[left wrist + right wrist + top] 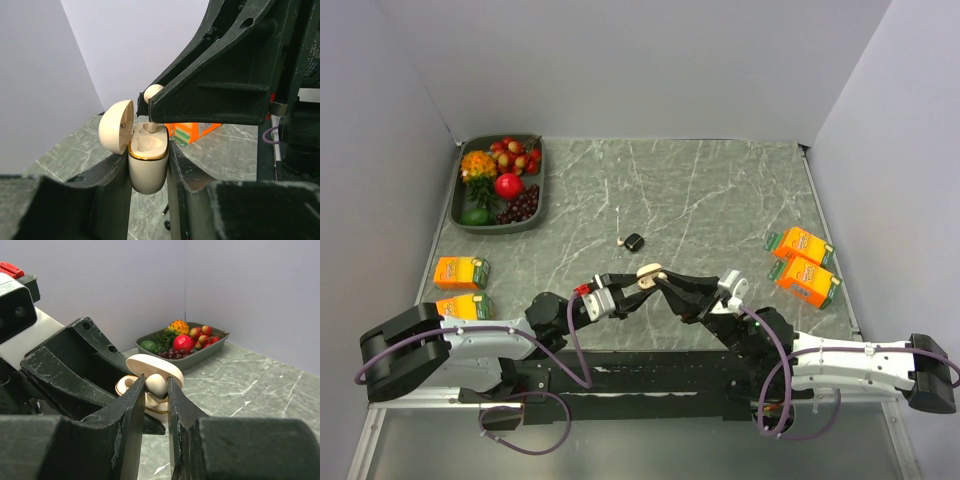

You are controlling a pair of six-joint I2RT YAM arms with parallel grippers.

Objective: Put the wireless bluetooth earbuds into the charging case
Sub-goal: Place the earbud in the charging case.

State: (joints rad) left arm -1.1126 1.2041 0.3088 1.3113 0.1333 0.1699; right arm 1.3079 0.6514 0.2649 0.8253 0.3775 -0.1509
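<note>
Cream plastic fills my left claw [149, 167]: its two fingers are clamped on the sides of the charging case [148, 179], which stands upright and raised off the surface. The case's lid [116, 126] is swung back to the far side, showing a gold rim and a moulded cream inside. I cannot tell whether one earbud already sits in there. Just right of it, my right claw [156, 391] is pinched narrowly on a cream earbud [156, 383]. The earbud's round head is between the fingertips and its stem points down into the open case, at the rim or just within. The two claws meet tip to tip over the near middle of the surface.

Green-grey marbled stone makes up the surface [700, 190]. At its far left corner is a dark tray [495, 229] of fruit, and nearer on that side lie two orange cartons [460, 271]. Near the middle sits a small black object [634, 241] with a pale speck [620, 239] just beside it. Two more orange cartons [802, 245] lie by the right edge. Plain pale lilac-grey walls close in the left, far and right sides.
</note>
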